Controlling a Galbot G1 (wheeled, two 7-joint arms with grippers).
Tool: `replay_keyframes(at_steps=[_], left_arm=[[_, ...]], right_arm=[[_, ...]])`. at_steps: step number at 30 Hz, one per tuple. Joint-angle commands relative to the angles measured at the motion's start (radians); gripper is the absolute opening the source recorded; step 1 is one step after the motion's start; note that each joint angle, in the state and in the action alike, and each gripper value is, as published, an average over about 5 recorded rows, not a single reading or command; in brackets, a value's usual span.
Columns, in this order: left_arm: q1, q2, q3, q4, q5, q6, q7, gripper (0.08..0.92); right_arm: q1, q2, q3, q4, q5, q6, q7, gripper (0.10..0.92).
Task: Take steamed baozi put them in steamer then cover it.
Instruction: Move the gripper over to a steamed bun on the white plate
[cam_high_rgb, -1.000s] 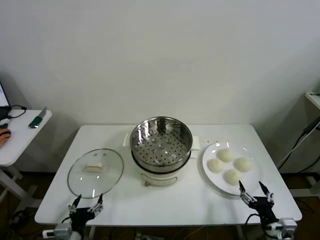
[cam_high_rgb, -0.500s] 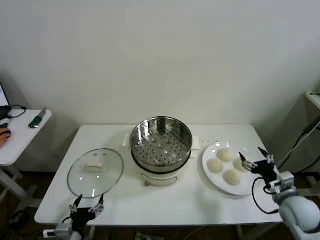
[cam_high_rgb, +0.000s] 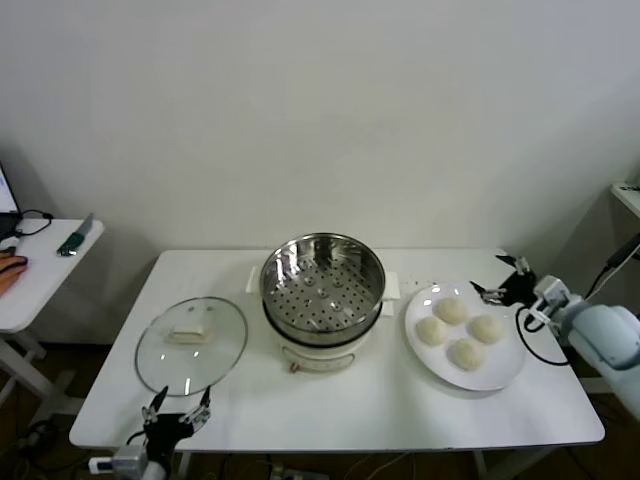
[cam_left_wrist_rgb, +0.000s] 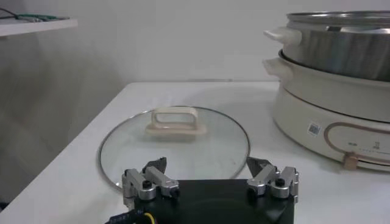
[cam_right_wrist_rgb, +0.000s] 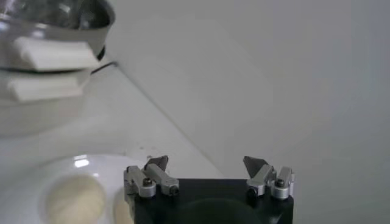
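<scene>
Right arm swung up to the plate's far side

My right gripper (cam_high_rgb: 504, 280), jaws wide, has moved from the table's near edge to beside 4 steamed baozi (cam_high_rgb: 459, 331) on the white plate (cam_high_rgb: 500, 376). Steamer (cam_high_rgb: 322, 288) empty; cover (cam_high_rgb: 191, 343) lies left; left gripper (cam_high_rgb: 178, 412) idles wide.
</scene>
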Motion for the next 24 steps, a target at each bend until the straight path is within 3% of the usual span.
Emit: replay_keyframes(at_steps=[1,11,24], left_arm=[[0.001,0.002,0.000,0.003,0.003,-0.007,0.001,0.823],[0.010,0.000,-0.008,0.000,0.005,-0.021,0.000,0.823],[0.020,-0.020,-0.010,-0.006,0.005,-0.034,-0.001,0.823]], right_arm=[[0.573,-0.138,-0.580,-0.194,-0.102,0.033,-0.373,0.823],[1.050,-0.011,-1.116,-0.327,-0.121,0.045,-0.645,0.823],[1.146,0.284,-1.282,-0.612,-0.145,0.102,-0.728,0.823]])
